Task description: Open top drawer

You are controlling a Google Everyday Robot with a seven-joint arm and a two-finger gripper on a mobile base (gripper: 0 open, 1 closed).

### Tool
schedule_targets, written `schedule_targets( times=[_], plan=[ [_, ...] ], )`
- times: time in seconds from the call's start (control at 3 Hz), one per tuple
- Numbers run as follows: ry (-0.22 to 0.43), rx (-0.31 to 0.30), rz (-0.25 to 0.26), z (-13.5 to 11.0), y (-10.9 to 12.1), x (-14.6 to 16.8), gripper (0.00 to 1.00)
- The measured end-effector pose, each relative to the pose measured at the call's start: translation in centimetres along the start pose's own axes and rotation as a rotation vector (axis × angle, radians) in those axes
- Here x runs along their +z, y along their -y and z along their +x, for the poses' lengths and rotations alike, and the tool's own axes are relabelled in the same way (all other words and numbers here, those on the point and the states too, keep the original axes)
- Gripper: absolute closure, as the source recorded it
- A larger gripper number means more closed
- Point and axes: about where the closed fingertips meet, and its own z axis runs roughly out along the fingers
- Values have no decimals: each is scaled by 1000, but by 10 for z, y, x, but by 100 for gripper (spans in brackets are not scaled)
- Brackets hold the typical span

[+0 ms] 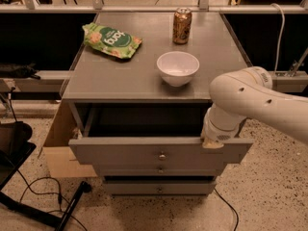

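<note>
Top drawer (120, 150): part-way out beneath the bench (120, 76)
End effector (213, 142): on the panel's upper right edge; we cannot tell its state
Technique: we would pull straight outward, evenly

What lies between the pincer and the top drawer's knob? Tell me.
Camera view: only bare front panel, from the knob to the pincer at the upper right edge of the top drawer.

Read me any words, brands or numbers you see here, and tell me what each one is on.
Green snack bag: white lettering, too blurred to read.
Brown can: print too blurred to read.
White bowl, top drawer front and the pincer at its right top edge: no text visible.
</note>
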Motion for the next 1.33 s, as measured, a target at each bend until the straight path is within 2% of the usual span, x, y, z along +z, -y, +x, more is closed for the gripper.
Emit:
schedule_targets(
  times=[0.33, 1.0, 1.33],
  plan=[
    [-1, 3, -7, 2, -2, -1, 100],
    [-7, 23, -55, 10, -25, -12, 100],
    [-7, 23, -55, 10, -25, -12, 81]
  ],
)
